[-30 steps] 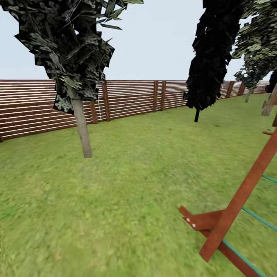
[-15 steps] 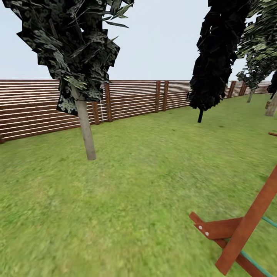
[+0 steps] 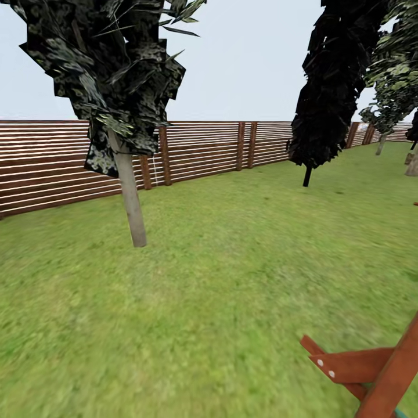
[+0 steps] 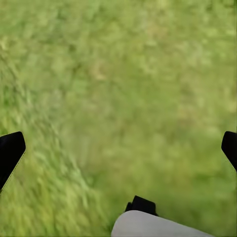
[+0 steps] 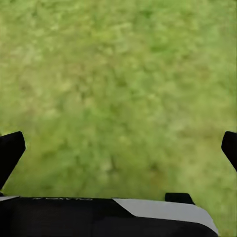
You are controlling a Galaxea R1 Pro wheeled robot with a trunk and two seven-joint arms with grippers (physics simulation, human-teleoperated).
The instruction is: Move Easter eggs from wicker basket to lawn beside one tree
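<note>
Grippers first. Left gripper (image 4: 118, 148): in the left wrist view its two dark fingertips (image 4: 10, 150) sit at the far left and far right edges of the frame, spread wide, nothing between them but blurred green lawn (image 4: 123, 89). A pale grey body part with a small black block on top shows at the bottom centre of that frame. Right gripper (image 5: 118, 148): same arrangement in the right wrist view, dark fingertips (image 5: 10, 150) at opposite edges, spread apart and holding nothing, grass behind. A black and grey housing runs along the bottom of that frame; a faint line of small lettering on its dark part is too blurred to read.

Head view. Lawn fills the lower two thirds of the frame, flat and bright green, no eggs or basket on the stretch in sight. A thin-trunked tree (image 3: 130, 197) with dark ragged foliage stands at left of centre, trunk slightly leaning. A second dark-leaved tree (image 3: 334, 81) stands upper right, its short dark stem meeting the grass near the fence. Paler-leaved trees (image 3: 395, 69) crowd the upper right corner. A brown slatted fence (image 3: 203, 151) runs across the middle from the left edge back towards the right. Reddish-brown playset beams (image 3: 371, 371), joined with two pale bolts, cut into the lower right corner. Sky above is pale grey.
</note>
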